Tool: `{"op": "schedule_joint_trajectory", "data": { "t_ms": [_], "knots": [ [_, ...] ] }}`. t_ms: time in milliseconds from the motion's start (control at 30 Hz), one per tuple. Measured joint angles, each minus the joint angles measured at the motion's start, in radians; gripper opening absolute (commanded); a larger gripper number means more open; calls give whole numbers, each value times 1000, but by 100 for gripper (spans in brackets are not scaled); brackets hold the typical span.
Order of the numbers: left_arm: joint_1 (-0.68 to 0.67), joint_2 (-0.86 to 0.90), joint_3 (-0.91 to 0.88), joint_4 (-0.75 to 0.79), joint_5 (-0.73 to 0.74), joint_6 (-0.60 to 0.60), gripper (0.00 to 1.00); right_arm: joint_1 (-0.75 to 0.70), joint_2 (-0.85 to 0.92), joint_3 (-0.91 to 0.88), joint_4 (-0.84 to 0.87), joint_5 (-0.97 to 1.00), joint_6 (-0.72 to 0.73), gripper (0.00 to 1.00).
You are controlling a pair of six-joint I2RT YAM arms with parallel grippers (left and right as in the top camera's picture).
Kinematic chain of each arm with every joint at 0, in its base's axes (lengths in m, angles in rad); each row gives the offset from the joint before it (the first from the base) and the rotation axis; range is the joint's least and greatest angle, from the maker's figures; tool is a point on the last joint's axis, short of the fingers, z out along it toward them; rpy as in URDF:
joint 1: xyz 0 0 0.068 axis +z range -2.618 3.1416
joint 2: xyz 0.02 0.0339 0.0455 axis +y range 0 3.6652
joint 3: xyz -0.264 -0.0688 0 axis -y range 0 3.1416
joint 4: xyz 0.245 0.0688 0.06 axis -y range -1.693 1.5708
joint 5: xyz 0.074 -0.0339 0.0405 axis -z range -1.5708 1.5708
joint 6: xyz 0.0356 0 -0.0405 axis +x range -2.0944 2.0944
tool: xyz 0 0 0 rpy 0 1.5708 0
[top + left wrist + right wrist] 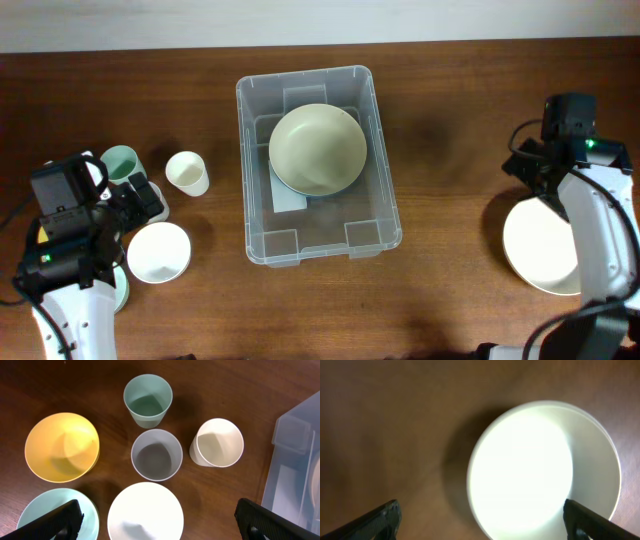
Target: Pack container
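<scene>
The clear container [246, 170] stands at the table's middle, with a pale cream-green bowl [317, 148] inside over its white label. Its corner shows at the right of the left wrist view [300, 445]. My left gripper [160, 522] is open and empty, hovering over a white bowl [145, 512], with a mint dish [40, 510] under its left finger. In the overhead view it [140, 200] is left of the container. My right gripper [482, 522] is open and empty above a white bowl [540, 470], which lies at the far right of the overhead view [540, 250].
Left of the container stand a green cup [148, 400], a grey cup [156, 454], a cream cup [218, 443], and a yellow bowl [62, 446]. The green cup [120, 163], cream cup [187, 173] and white bowl [158, 251] also show overhead.
</scene>
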Motion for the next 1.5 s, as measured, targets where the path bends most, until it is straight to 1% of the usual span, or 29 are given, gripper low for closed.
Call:
{"op": "schedule_joint_trajectory", "data": {
  "t_ms": [133, 233, 467, 533, 567, 667, 700, 767, 833, 867, 900, 933, 967, 1000, 1067, 1100, 1333, 1433, 1500],
  "knots": [
    [0, 0, 0, 0, 14, 0, 99, -14, 59, -114, 127, -13, 0, 99],
    [0, 0, 0, 1, 18, 0, 100, -14, 107, -164, 223, -16, 1, 99],
    [0, 0, 0, 1, 22, 0, 99, -14, 216, -171, 306, 24, 1, 99],
    [0, 0, 0, 1, 22, 0, 99, -14, 254, -172, 319, 40, 0, 97],
    [0, 0, 0, 1, 23, 0, 100, -14, 266, -172, 320, 43, 1, 92],
    [0, 0, 0, 1, 23, 0, 99, -14, 304, -174, 325, 58, 0, 87],
    [0, 0, 0, 1, 23, 0, 99, -14, 308, -174, 329, 62, 2, 83],
    [0, 0, 0, 1, 25, 0, 99, -14, 309, -174, 329, 68, 5, 71],
    [0, 0, 0, 1, 26, 0, 99, -14, 312, -174, 329, 75, 5, 49],
    [0, 0, 0, 1, 26, 0, 99, -14, 314, -175, 329, 76, 6, 40],
    [0, 0, 0, 1, 26, 0, 99, -14, 315, -175, 330, 79, 4, 35],
    [0, 0, 0, 1, 26, 0, 99, -14, 317, -175, 328, 80, 4, 27],
    [0, 0, 0, 1, 26, 0, 99, -14, 318, -175, 327, 79, 5, 24],
    [0, 0, 0, 1, 26, 0, 99, -14, 319, -175, 326, 80, 4, 16],
    [0, 0, 0, 1, 26, 0, 99, -14, 320, -175, 327, 79, 8, 6],
    [0, 0, 0, 1, 26, 0, 99, -14, 320, -175, 327, 79, 5, 4],
    [0, 0, 0, 1, 26, 0, 99, -14, 320, -175, 326, 83, -6, 4],
    [0, 0, 0, 1, 26, 0, 100, -14, 311, -159, 312, 27, -65, 4],
    [0, 0, 0, 1, 26, 0, 99, -7, 255, -98, 309, -105, -162, 4]
  ]
}}
